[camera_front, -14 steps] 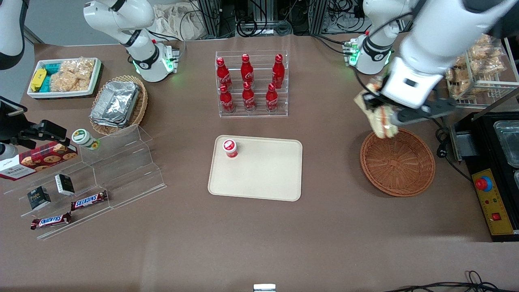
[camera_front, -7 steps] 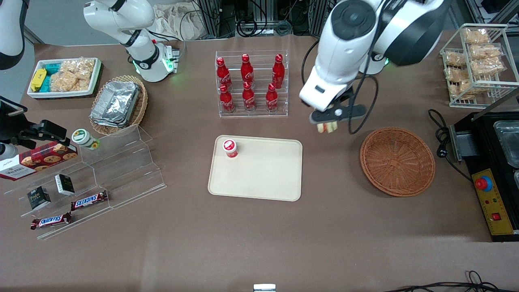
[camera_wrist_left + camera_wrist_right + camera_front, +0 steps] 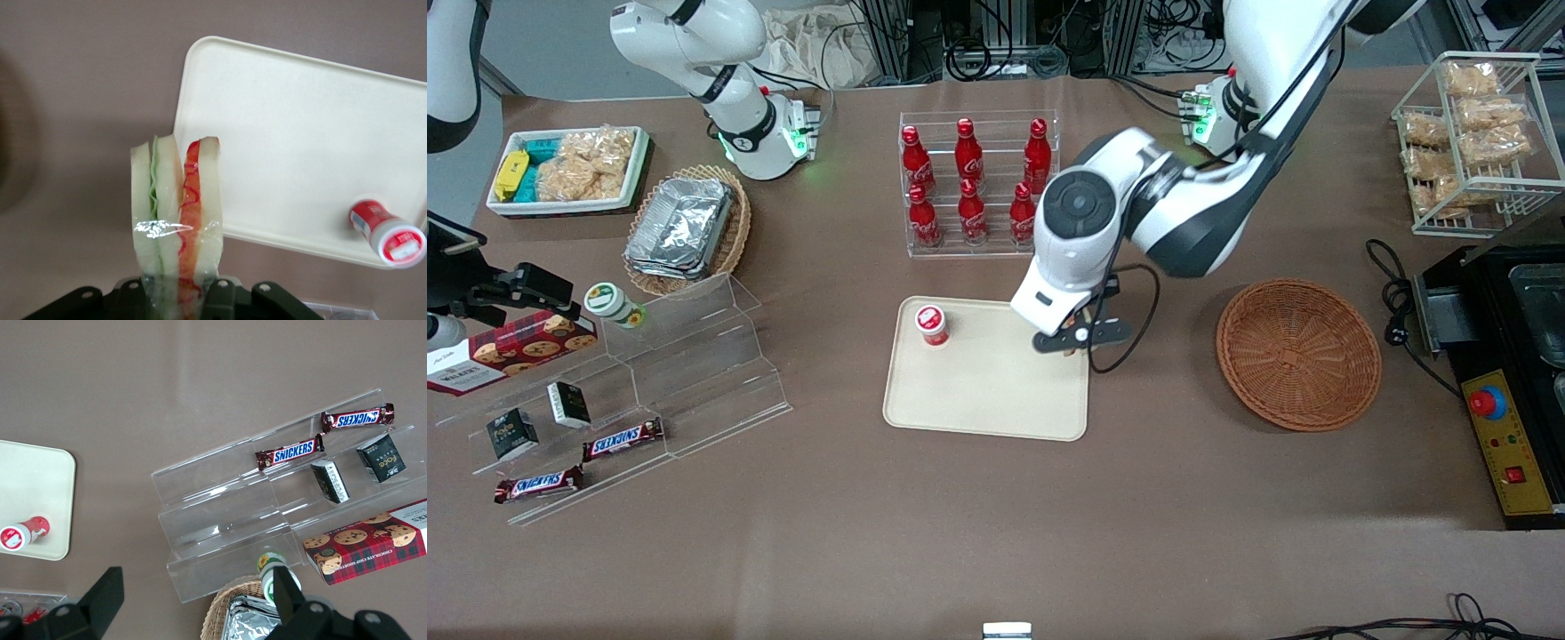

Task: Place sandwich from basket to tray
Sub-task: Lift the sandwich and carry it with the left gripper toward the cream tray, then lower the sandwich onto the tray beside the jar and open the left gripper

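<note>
My left gripper [image 3: 1069,343] hangs over the cream tray [image 3: 987,391], at the tray's edge nearest the basket. It is shut on the sandwich [image 3: 177,200], a clear-wrapped wedge of white bread with green and orange-red layers that sticks out from between the fingers [image 3: 220,299]. In the wrist view the gripper [image 3: 179,297] holds the wedge just at the tray's [image 3: 300,133] rim, partly over bare table. In the front view the wrist hides nearly all of the sandwich. The reddish-brown wicker basket [image 3: 1298,354] stands empty toward the working arm's end.
A small red-capped bottle [image 3: 932,324] stands on the tray near its corner toward the parked arm. A clear rack of red cola bottles [image 3: 978,182] is farther from the camera than the tray. A stepped acrylic shelf [image 3: 694,373] holds snacks. A black appliance [image 3: 1512,373] is beside the basket.
The gripper carried the sandwich from above the basket's rim across the table to the tray's edge and came lower. The basket now stands uncovered and empty.
</note>
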You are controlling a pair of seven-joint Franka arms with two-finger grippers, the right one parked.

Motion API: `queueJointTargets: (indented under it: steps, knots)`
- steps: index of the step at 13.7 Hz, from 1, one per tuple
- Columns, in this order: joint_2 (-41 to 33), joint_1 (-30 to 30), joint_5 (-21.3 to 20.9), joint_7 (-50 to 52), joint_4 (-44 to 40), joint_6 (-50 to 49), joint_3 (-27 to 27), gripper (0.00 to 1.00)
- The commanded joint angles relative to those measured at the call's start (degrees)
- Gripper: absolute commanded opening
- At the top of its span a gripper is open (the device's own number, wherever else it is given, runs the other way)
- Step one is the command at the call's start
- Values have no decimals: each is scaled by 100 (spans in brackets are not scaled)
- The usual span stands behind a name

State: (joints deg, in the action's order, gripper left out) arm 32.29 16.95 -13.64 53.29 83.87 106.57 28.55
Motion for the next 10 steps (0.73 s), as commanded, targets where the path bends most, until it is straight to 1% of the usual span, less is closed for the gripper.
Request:
queueJointTargets:
  steps: [1, 3, 5, 10]
  knots:
    - [540, 80, -331, 173, -204, 345, -16, 27]
    - [961, 80, -498, 295, -248, 819, -34, 27]
    - [1156, 71, -666, 340, -248, 1049, -34, 27]
    - [1508, 45, -675, 331, -257, 1427, -113, 27]
